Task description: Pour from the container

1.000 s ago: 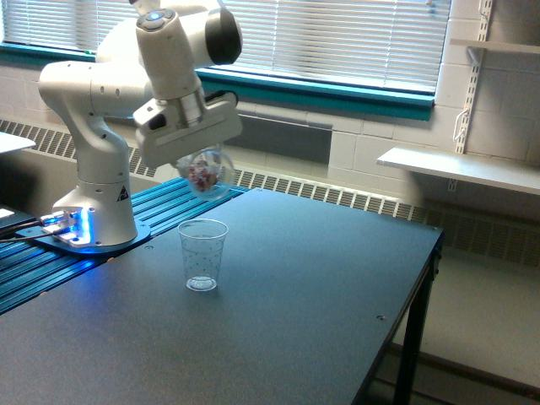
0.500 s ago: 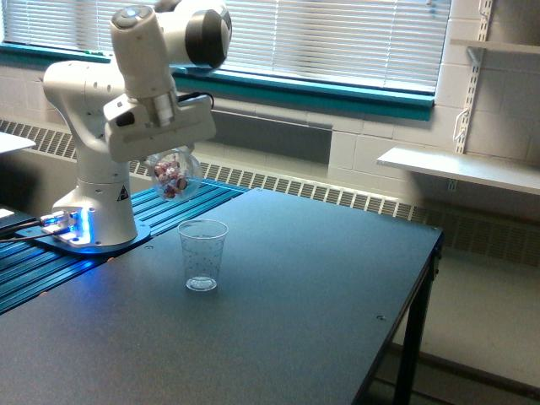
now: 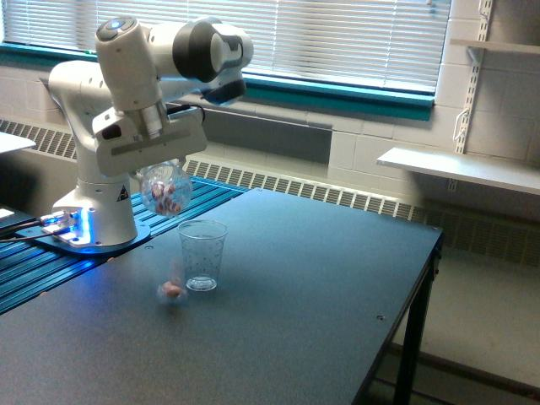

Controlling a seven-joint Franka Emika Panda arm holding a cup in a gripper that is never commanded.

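Change since earlier frame: the arm's wrist has swung further toward the exterior view's left, carrying the container with it; a small pinkish piece point(image 3: 172, 289) now lies on the worktop, where none lay before.
Container: container point(image 3: 164, 189), a clear rounded vessel, held in the air under the wrist, tipped, above and to the exterior view's left of the cup; apart from the cup.
Container contents: small pink and dark pieces visible through the clear wall; their kind cannot be told.
Pincer: pincer point(image 3: 160, 169) clamped on the container from above; the fingers themselves are mostly hidden behind the white hand housing.
Spilled piece: on the worktop just beside the cup's base, on the exterior view's left side; blurred, with a faint streak above it.
Cup: clear tapered plastic cup point(image 3: 202, 254), upright on the worktop, in front of the arm's base; whether anything lies inside cannot be told.
Worktop: dark worktop point(image 3: 321, 287), flat, carrying the cup and the piece.
Arm: white Franka arm point(image 3: 126, 59), elbow raised, wrist bent down over the near edge of its mount.
Arm base: base point(image 3: 93, 215) on a blue ribbed plate point(image 3: 34, 270) at the exterior view's left, with blue lights lit.
Background: window blinds point(image 3: 337, 34) above a teal sill, wall shelves point(image 3: 472, 169) at the exterior view's right.
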